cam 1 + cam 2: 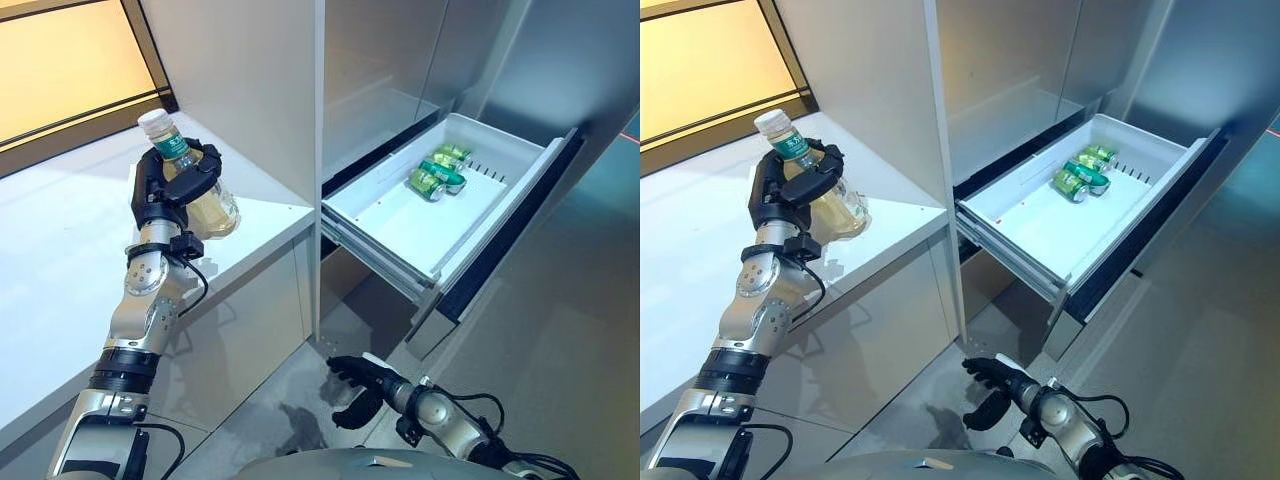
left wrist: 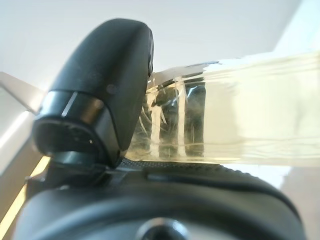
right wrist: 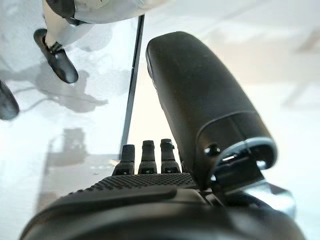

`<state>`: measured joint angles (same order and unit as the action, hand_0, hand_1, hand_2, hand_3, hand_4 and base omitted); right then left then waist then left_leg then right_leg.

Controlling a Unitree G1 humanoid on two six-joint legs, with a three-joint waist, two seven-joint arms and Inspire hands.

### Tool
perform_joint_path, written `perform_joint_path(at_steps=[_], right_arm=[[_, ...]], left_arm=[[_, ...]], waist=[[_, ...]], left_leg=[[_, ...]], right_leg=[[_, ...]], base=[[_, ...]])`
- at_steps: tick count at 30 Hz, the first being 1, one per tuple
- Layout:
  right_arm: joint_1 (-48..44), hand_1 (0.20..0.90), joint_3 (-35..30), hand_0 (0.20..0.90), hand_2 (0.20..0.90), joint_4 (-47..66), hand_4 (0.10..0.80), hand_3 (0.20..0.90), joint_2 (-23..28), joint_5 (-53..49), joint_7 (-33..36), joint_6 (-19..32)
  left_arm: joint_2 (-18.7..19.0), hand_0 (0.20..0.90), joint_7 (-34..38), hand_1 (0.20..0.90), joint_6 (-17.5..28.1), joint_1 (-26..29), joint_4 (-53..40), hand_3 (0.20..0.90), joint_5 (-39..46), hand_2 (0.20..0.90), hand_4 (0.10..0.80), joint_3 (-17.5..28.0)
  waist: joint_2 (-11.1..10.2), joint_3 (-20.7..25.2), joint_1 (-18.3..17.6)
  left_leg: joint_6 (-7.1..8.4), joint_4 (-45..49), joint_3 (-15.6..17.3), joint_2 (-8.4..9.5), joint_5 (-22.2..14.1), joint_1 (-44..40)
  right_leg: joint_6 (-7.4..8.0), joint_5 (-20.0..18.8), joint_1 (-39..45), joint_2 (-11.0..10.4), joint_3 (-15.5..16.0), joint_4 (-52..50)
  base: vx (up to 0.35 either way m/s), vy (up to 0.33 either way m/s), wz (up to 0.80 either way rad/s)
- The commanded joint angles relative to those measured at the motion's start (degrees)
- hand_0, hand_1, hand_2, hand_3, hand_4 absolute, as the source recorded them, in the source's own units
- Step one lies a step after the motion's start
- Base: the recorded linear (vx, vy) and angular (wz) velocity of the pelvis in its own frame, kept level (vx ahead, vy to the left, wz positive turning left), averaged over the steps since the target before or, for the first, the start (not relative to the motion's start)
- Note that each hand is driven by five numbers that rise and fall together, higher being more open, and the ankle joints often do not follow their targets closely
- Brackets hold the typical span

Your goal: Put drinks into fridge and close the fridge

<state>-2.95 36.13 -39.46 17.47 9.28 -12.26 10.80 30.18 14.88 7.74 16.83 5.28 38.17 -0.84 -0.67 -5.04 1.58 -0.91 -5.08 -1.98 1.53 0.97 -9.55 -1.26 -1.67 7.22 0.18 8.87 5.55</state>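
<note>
My left hand [image 1: 170, 190] is shut on a clear bottle [image 1: 190, 185] of pale yellow drink with a white cap and green label, held above the white counter [image 1: 60, 260]. The bottle shows close past the thumb in the left wrist view [image 2: 240, 120]. The fridge's white drawer [image 1: 400, 225] stands pulled out to the right, with green cans [image 1: 440, 170] lying at its far end. My right hand [image 1: 360, 385] hangs low by the floor below the drawer, fingers relaxed and empty; it also shows in the right wrist view [image 3: 200, 110].
A tall white fridge panel [image 1: 250, 90] stands between the counter and the drawer. The drawer's dark front [image 1: 510, 235] juts out toward the right. Grey floor [image 1: 560, 340] lies below it.
</note>
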Motion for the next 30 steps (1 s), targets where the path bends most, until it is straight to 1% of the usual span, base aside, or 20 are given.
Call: perform_joint_path(at_steps=[1, 2, 3, 4, 7, 8, 10, 13, 15, 18, 19, 22, 24, 25, 27, 30], right_arm=[[-2.53, 0.900, 2.29, 0.900, 0.900, 15.08, 0.800, 0.900, 3.02, -1.86, -0.63, 0.67], [-2.59, 0.900, 2.60, 0.900, 0.900, 17.83, 0.800, 0.900, 3.40, -2.37, -1.51, -0.13], [-2.96, 0.900, 2.75, 0.900, 0.900, 21.88, 0.800, 0.900, 3.83, -3.92, -3.84, -0.94], [-2.96, 0.900, 2.75, 0.900, 0.900, 21.88, 0.800, 0.900, 3.83, -3.92, -3.84, -0.94], [-4.23, 0.900, 2.36, 0.900, 0.900, 27.66, 0.800, 0.900, 4.20, -8.37, -7.89, -1.96], [-4.94, 0.900, 1.11, 0.900, 0.900, 30.94, 0.800, 0.900, 4.43, -12.66, -11.53, -2.84], [-5.84, 0.900, -0.95, 0.900, 0.900, 34.22, 0.800, 0.900, 5.00, -17.79, -16.50, -3.49], [-7.36, 0.900, -4.51, 0.900, 0.900, 39.33, 0.800, 0.900, 6.16, -25.82, -25.92, -4.93], [-8.62, 0.900, -7.97, 0.900, 0.900, 43.24, 0.800, 0.900, 6.91, -31.91, -30.99, -7.44], [-9.80, 0.900, -13.31, 0.900, 0.900, 47.41, 0.800, 0.900, 7.99, -39.88, -35.62, -9.28], [-9.79, 0.900, -15.22, 0.900, 0.900, 48.36, 0.800, 0.900, 8.15, -42.06, -37.06, -9.11], [-9.42, 0.900, -20.78, 0.900, 0.900, 51.49, 0.800, 0.900, 8.91, -47.07, -37.81, -8.28], [-9.24, 0.900, -24.55, 0.900, 0.900, 52.24, 0.800, 0.900, 9.57, -49.29, -35.40, -6.46], [-9.05, 0.900, -26.76, 0.900, 0.900, 52.10, 0.800, 0.900, 9.81, -49.63, -34.77, -5.63], [-8.05, 0.900, -29.53, 0.900, 0.900, 52.42, 0.800, 0.900, 10.34, -47.77, -31.48, -3.78], [-6.26, 0.900, -33.57, 0.900, 0.900, 53.01, 0.800, 0.900, 11.35, -47.17, -27.47, -2.77]], left_arm=[[6.15, 0.300, -0.62, 0.300, 11.47, 14.31, -11.25, 0.200, -1.61, 0.300, 0.100, -2.84], [6.02, 0.300, -0.71, 0.300, 11.87, 13.90, -12.02, 0.200, -1.99, 0.300, 0.100, -3.02], [5.76, 0.300, -1.07, 0.300, 12.83, 13.23, -13.32, 0.200, -2.21, 0.300, 0.100, -3.32], [5.76, 0.300, -1.07, 0.300, 12.83, 13.23, -13.32, 0.200, -2.21, 0.300, 0.100, -3.32], [4.61, 0.300, -2.45, 0.300, 14.29, 12.15, -15.78, 0.200, -2.72, 0.300, 0.100, -3.90], [4.44, 0.300, -3.27, 0.300, 14.72, 11.44, -17.48, 0.200, -2.76, 0.300, 0.100, -3.90], [4.27, 0.300, -4.43, 0.300, 14.95, 10.72, -19.16, 0.200, -2.42, 0.300, 0.100, -3.53], [3.86, 0.300, -7.20, 0.300, 15.30, 9.63, -20.76, 0.200, -0.57, 0.300, 0.100, -2.60], [3.35, 0.300, -9.03, 0.300, 15.90, 8.47, -21.49, 0.200, -0.17, 0.300, 0.100, -1.96], [3.13, 0.300, -11.81, 0.300, 16.59, 6.57, -21.92, 0.200, -0.87, 0.300, 0.100, -0.47], [3.10, 0.300, -12.93, 0.300, 16.71, 5.74, -22.11, 0.200, -1.00, 0.300, 0.100, 0.17], [3.46, 0.300, -15.25, 0.300, 16.85, 3.70, -22.03, 0.200, -2.50, 0.300, 0.100, 2.54], [4.44, 0.300, -15.70, 0.300, 17.09, 2.72, -21.42, 0.200, -2.98, 0.300, 0.100, 4.13], [4.90, 0.300, -17.13, 0.300, 17.13, 2.26, -20.69, 0.200, -2.11, 0.300, 0.100, 5.31], [5.52, 0.300, -19.18, 0.300, 17.04, 1.19, -20.31, 0.200, -0.74, 0.300, 0.100, 6.86], [5.72, 0.300, -22.45, 0.300, 17.34, -0.96, -20.82, 0.200, 0.75, 0.300, 0.100, 8.82]], waist=[[1.32, 3.69, -0.30], [1.26, 3.57, -0.26], [1.15, 3.32, -0.17], [1.15, 3.32, -0.17], [0.85, 2.80, -0.01], [0.67, 2.65, 0.07], [0.47, 2.63, 0.21], [0.14, 2.78, 0.31], [-0.12, 2.88, 0.32], [-0.44, 3.16, 0.16], [-0.55, 3.26, 0.06], [-0.75, 3.64, -0.16], [-0.80, 3.92, -0.35], [-0.85, 3.95, -0.51], [-0.80, 4.14, -0.73], [-0.64, 4.08, -1.11]], left_leg=[[0.81, 0.08, -0.05, 1.62, -4.72, 1.66], [0.83, 0.08, -0.10, 1.62, -4.64, 1.67], [0.84, 0.08, -0.20, 1.63, -4.52, 1.68], [0.84, 0.08, -0.20, 1.63, -4.52, 1.68], [0.86, 0.08, -0.43, 1.63, -4.30, 1.66], [0.93, 0.08, -0.44, 1.56, -4.15, 1.64], [0.96, 0.08, -0.49, 1.54, -4.03, 1.61], [1.02, 0.08, -0.51, 1.54, -3.92, 1.62], [1.01, 0.08, -0.40, 1.51, -3.87, 1.57], [0.95, 0.08, -0.13, 1.40, -3.95, 1.38], [0.92, 0.08, -0.05, 1.40, -3.99, 1.33], [0.83, 0.08, 0.20, 1.38, -4.08, 1.27], [0.78, 0.08, 0.31, 1.43, -4.13, 1.33], [0.71, 0.08, 0.52, 1.49, -3.57, 1.62], [0.67, 0.08, 0.58, 1.49, -3.63, 1.67], [0.61, 0.08, 0.87, 1.40, -3.70, 1.70]], right_leg=[[6.19, 3.20, 1.10, -2.74, 0.02, -0.72], [6.19, 3.14, 1.12, -2.75, 0.02, -0.71], [6.22, 3.03, 1.14, -2.78, 0.07, -0.70], [6.22, 3.03, 1.14, -2.78, 0.07, -0.70], [6.14, 2.88, 1.20, -2.79, 0.12, -0.77], [6.17, 2.74, 1.19, -2.83, 0.23, -0.84], [6.14, 2.66, 1.28, -2.84, 0.37, -0.87], [6.16, 2.53, 1.30, -2.86, 0.45, -0.89], [6.16, 2.44, 1.35, -2.84, 0.44, -0.88], [6.17, 2.29, 1.36, -2.84, 0.32, -0.89], [6.21, 2.26, 1.35, -2.83, 0.26, -0.90], [6.26, 2.16, 1.30, -2.75, -0.10, -0.83], [6.30, 2.04, 1.10, -2.70, -0.32, -0.79], [6.26, 1.52, 0.72, -2.73, -0.39, -0.83], [6.31, 1.46, 0.59, -2.69, -0.57, -0.79], [6.29, 1.43, 0.39, -2.62, -0.80, -0.81]], base=[[-0.063, 0.006, 0.01], [-0.069, 0.008, 0.01], [-0.037, 0.005, 0.02], [-0.035, 0.004, 0.02], [-0.030, 0.003, 0.01], [-0.043, 0.006, 0.00], [-0.016, 0.002, 0.00], [-0.014, 0.005, 0.02], [0.000, 0.000, 0.00], [0.000, 0.000, 0.00], [0.000, 0.000, 0.00], [0.004, 0.003, -0.03], [-0.017, 0.005, -0.06], [-0.032, 0.006, -0.05], [-0.017, 0.003, -0.02], [0.000, 0.000, 0.00]])
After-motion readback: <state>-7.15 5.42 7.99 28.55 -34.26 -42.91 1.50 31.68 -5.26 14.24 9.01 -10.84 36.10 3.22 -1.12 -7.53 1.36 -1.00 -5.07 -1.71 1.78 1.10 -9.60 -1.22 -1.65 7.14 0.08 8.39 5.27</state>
